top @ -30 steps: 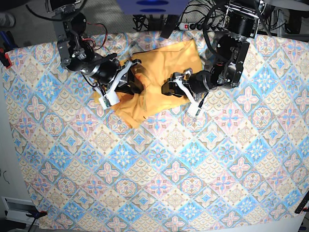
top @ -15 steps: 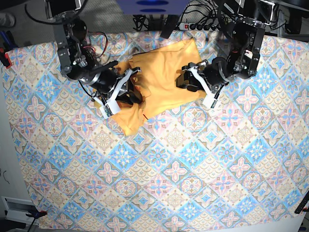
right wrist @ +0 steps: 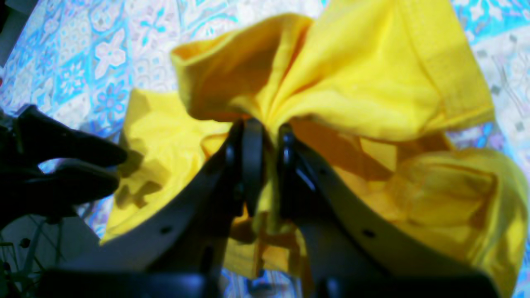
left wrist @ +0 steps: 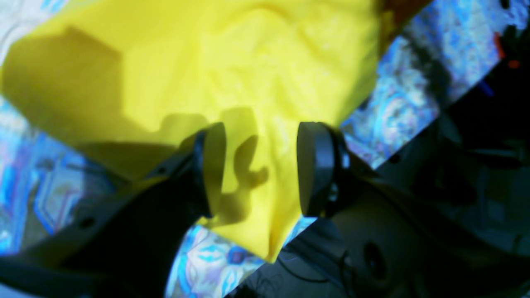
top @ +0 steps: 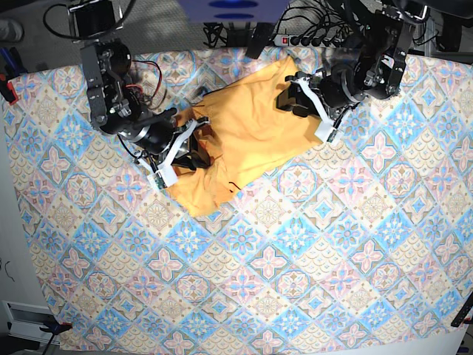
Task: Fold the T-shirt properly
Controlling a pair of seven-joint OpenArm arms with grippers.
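Note:
The yellow-orange T-shirt (top: 247, 133) lies rumpled at the back middle of the table. My right gripper (top: 194, 144), on the base view's left, is shut on a bunched fold at the shirt's left edge. The right wrist view shows the fabric (right wrist: 331, 82) pinched between its closed jaws (right wrist: 265, 136). My left gripper (top: 290, 100), on the base view's right, is at the shirt's far right corner. In the left wrist view its jaws (left wrist: 258, 169) stand wide apart, with the shirt (left wrist: 232, 62) lying between and beyond them.
The blue-and-pink tile-patterned cloth (top: 295, 244) covers the whole table. A power strip (top: 284, 38) and cables lie past the far edge. A red clamp (top: 7, 89) sits at the left edge.
My left gripper has moved back and to the right, toward the far edge. My right gripper has shifted slightly down and left with its fold. The shirt now lies stretched out wider between them.

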